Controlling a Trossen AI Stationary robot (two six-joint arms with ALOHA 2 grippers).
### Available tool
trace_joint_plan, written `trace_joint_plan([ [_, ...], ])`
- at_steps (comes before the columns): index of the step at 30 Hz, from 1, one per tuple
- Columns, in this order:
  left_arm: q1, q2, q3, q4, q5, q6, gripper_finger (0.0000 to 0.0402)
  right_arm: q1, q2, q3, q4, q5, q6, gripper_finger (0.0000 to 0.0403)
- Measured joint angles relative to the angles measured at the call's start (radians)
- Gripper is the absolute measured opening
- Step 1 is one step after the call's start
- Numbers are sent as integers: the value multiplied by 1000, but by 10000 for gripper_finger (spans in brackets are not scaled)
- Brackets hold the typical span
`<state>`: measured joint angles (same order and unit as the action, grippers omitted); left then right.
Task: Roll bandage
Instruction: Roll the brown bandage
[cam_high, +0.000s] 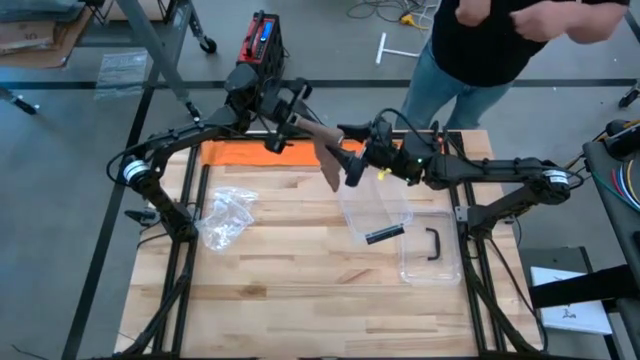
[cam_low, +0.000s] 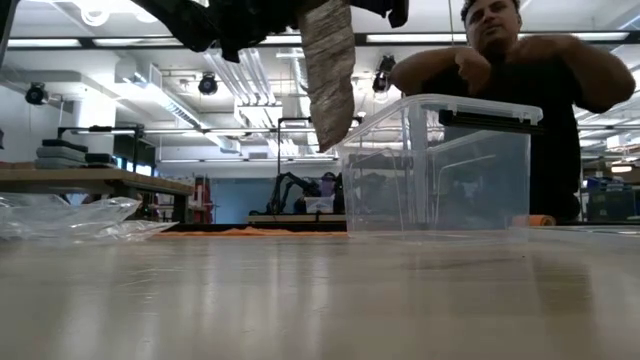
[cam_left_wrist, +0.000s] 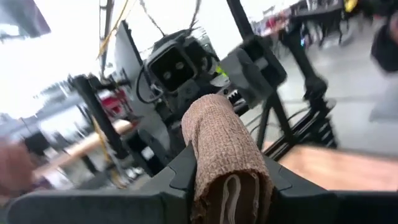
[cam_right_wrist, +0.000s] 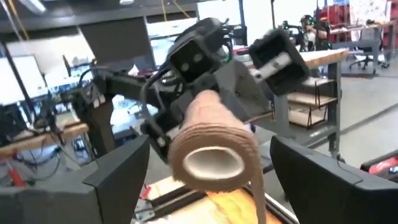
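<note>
Workshop lights hang over a pale wooden worktop (cam_high: 300, 300), above whose far edge both arms meet in mid-air. Between them sits the tan, partly wound elastic bandage roll (cam_high: 318, 138), its loose tail (cam_high: 331, 168) hanging free over the wood, seemingly so the strip can be wound without dragging. The left gripper (cam_left_wrist: 227, 177) is closed on one end of the roll, the woven cloth pinched between its dark fingers (cam_left_wrist: 180, 168), apparently to hold the core steady. The right gripper (cam_right_wrist: 208, 165) faces the roll's open end with its fingers spread wide on either side, touching nothing, probably between two turns of the winding.

A clear lidless plastic box (cam_high: 400, 215) with a black clip (cam_high: 384, 234) on it stands below the right arm; a crumpled clear plastic bag (cam_high: 225, 215) lies toward the left, and an orange strip (cam_high: 240, 152) runs along the far edge.

A person in a dark shirt (cam_high: 480, 40) stands behind the worktop, cut off at the high view's top edge. The low view crops both grippers and shows only the hanging tail; how much bandage remains unrolled cannot be told.
</note>
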<state>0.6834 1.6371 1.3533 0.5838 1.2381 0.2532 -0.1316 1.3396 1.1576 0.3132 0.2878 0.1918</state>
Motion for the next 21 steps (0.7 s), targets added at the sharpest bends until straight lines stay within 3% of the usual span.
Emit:
trace_joint_plan([
  [7, -4, 0, -1, -50, -25, 341, 80, -36, 2, 0, 4, -1, 134, 299],
  [12, -3, 0, -2, -52, -34, 415, 78, -46, 3, 0, 4, -3, 163, 276],
  [16, -4, -1, -2, -76, -123, 479, 81, -46, 11, 0, 10, 0, 168, 257],
  [21, -5, -2, -2, -108, -147, 524, 85, -47, 24, 0, 9, 12, 166, 237],
])
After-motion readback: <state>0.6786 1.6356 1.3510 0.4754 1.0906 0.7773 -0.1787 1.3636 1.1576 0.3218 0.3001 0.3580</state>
